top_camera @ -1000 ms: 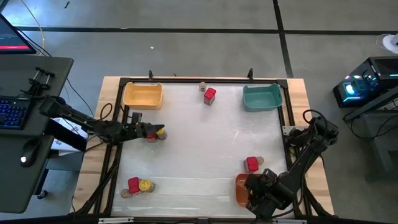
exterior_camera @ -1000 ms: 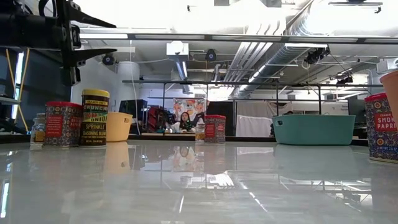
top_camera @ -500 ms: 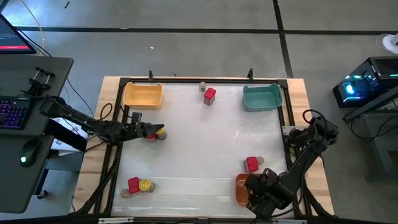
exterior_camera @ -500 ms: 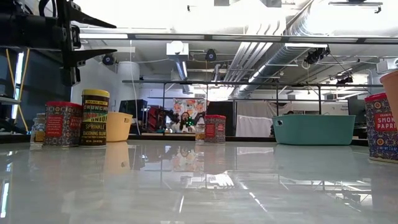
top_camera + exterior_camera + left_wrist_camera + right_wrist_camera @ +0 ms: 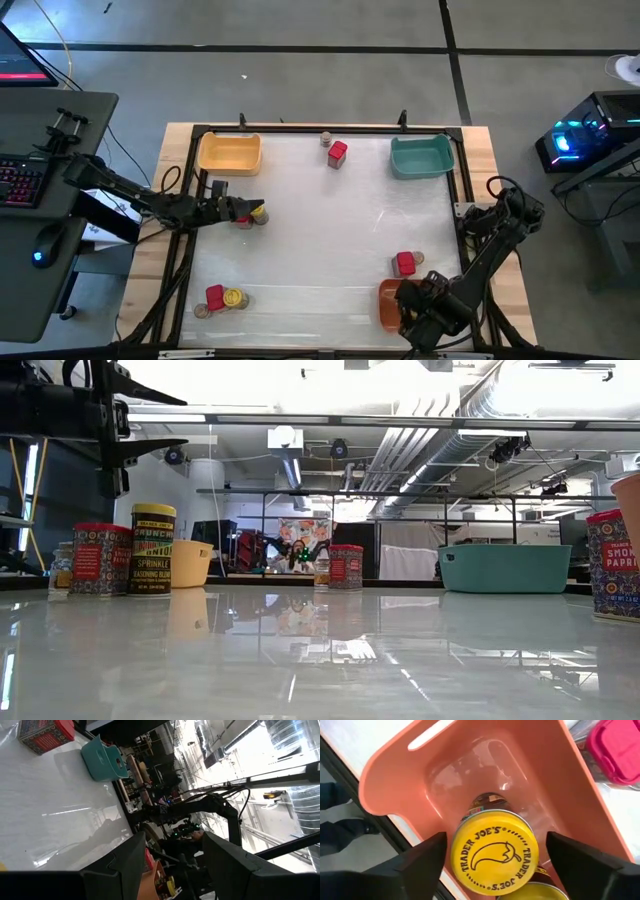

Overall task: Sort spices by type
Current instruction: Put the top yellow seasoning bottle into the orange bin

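In the right wrist view, my right gripper [image 5: 494,865] hangs open over the orange bin [image 5: 470,765] at the table's near right corner. Its fingers stand on either side of a yellow-lidded jar [image 5: 494,851] that stands upright in the bin, with a gap on each side. A second yellow lid [image 5: 532,893] shows beside the jar. My left gripper [image 5: 245,212] is open and raised over the table's left side [image 5: 150,422], next to a yellow-lidded jar [image 5: 258,211]. Other spices stand in groups: a red tin [image 5: 337,152] with a small jar [image 5: 326,139], and a red tin [image 5: 405,263] by the bin.
A red tin [image 5: 214,297], a yellow-lidded jar [image 5: 233,297] and a small jar [image 5: 200,311] stand near the near left corner. The yellow bin [image 5: 229,153] sits at the far left and the teal bin [image 5: 421,156] at the far right. The middle of the table is bare.
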`<state>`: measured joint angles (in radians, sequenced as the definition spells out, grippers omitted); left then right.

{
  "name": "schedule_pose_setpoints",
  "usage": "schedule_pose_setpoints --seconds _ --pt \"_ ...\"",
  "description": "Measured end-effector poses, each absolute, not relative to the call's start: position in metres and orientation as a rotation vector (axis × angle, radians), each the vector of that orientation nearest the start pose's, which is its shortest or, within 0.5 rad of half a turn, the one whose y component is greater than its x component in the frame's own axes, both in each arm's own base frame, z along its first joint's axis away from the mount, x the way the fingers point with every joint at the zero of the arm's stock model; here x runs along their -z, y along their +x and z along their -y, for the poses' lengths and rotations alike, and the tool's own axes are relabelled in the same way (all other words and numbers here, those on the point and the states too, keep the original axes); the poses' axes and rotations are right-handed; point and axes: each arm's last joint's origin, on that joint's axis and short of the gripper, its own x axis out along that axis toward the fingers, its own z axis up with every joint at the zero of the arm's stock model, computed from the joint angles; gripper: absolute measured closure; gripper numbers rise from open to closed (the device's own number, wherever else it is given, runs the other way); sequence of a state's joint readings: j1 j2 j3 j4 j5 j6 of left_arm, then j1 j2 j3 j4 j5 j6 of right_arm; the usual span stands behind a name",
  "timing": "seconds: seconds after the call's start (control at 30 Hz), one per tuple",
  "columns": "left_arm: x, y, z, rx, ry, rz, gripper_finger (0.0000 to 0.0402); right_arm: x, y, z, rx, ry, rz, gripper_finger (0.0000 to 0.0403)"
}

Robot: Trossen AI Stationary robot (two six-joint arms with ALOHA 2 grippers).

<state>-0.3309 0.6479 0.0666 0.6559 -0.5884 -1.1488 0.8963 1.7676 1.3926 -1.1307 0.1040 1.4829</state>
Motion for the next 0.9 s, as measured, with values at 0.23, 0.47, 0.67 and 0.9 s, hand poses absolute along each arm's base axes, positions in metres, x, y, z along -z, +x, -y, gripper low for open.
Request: schedule_pose_setpoints --seconds 0.23,0.47,0.67,0.9 --pt "-0.185 0.136 0.03 -0.192 -1.175 0.209 0.0216 -0.243 0.204 -0.252 0.376 0.497 -1.411 0.0021" --pt "-0.185 0.136 0.029 -0.212 -1.174 0.221 0.0216 -0.268 0.196 -0.242 0.311 0.566 -1.4 0.002" --pt "-0.185 0.136 0.029 -0.212 -1.174 0.221 0.0216 -0.293 0.184 -0.228 0.296 0.648 -1.37 0.002" --pt "-0.185 0.136 0.029 -0.212 -1.174 0.221 0.0216 -0.295 0.186 -0.226 0.309 0.669 -1.333 0.002"
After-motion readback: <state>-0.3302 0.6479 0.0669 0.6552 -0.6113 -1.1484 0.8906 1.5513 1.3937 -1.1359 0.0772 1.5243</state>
